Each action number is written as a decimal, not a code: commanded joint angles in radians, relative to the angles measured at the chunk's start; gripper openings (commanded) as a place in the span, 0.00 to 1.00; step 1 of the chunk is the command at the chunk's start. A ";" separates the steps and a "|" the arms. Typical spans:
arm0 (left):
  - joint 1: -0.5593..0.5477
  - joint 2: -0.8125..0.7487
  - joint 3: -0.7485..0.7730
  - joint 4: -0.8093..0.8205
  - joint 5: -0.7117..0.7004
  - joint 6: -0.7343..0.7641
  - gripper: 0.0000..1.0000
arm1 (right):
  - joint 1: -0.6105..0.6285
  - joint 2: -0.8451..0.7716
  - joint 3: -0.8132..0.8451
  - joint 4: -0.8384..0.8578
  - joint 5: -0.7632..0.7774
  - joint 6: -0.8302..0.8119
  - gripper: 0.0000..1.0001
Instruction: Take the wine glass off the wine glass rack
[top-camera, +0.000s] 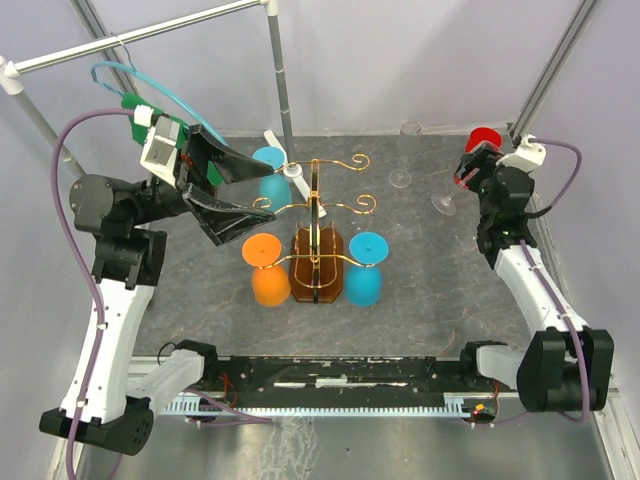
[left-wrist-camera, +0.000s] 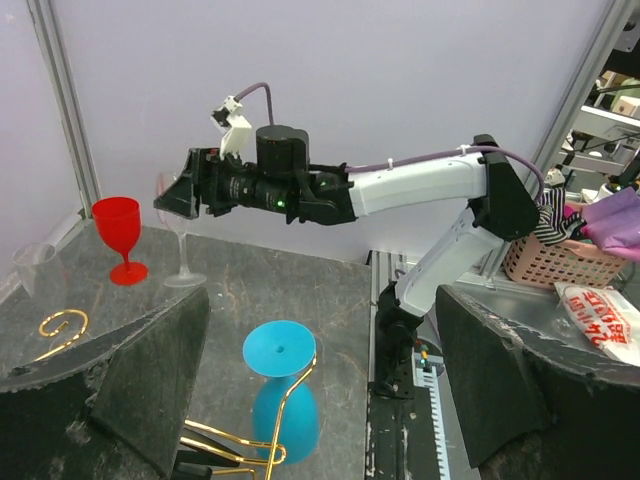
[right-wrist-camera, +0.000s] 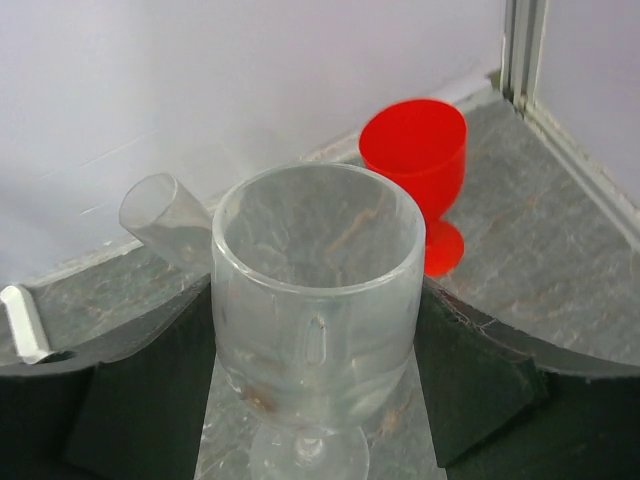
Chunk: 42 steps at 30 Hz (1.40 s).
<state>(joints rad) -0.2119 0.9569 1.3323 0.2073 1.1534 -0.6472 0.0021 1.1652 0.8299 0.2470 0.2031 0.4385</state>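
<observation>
The wine glass rack (top-camera: 316, 240), gold wire on a brown base, stands mid-table. An orange glass (top-camera: 268, 270) and a blue glass (top-camera: 365, 268) hang upside down at its front, and another blue glass (top-camera: 272, 178) at its back left. My left gripper (top-camera: 262, 190) is open and empty, above the rack's left side. In the left wrist view, the front blue glass (left-wrist-camera: 285, 390) hangs from a gold arm beyond the open fingers (left-wrist-camera: 150, 390). My right gripper (top-camera: 468, 172) is shut on a clear wine glass (right-wrist-camera: 315, 300), whose foot (top-camera: 444, 206) is held above the table at the far right.
A red glass (top-camera: 484, 138) stands in the far right corner, also in the right wrist view (right-wrist-camera: 415, 160). Another clear glass (right-wrist-camera: 165, 215) stands upright at the back. A metal pole (top-camera: 282, 90) rises behind the rack. A white object (top-camera: 290, 168) lies near its foot.
</observation>
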 joint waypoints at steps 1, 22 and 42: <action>-0.003 -0.007 0.000 0.029 -0.020 -0.014 0.99 | 0.080 0.046 -0.047 0.405 0.142 -0.213 0.66; -0.003 0.122 -0.019 0.078 -0.032 -0.094 0.99 | 0.136 0.558 -0.165 1.151 0.175 -0.439 0.74; -0.004 0.153 -0.014 0.108 -0.052 -0.125 0.99 | 0.136 0.738 -0.073 1.195 0.106 -0.476 0.86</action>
<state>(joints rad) -0.2119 1.1107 1.3033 0.2722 1.1130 -0.7383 0.1310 1.8961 0.7166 1.3235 0.3363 -0.0143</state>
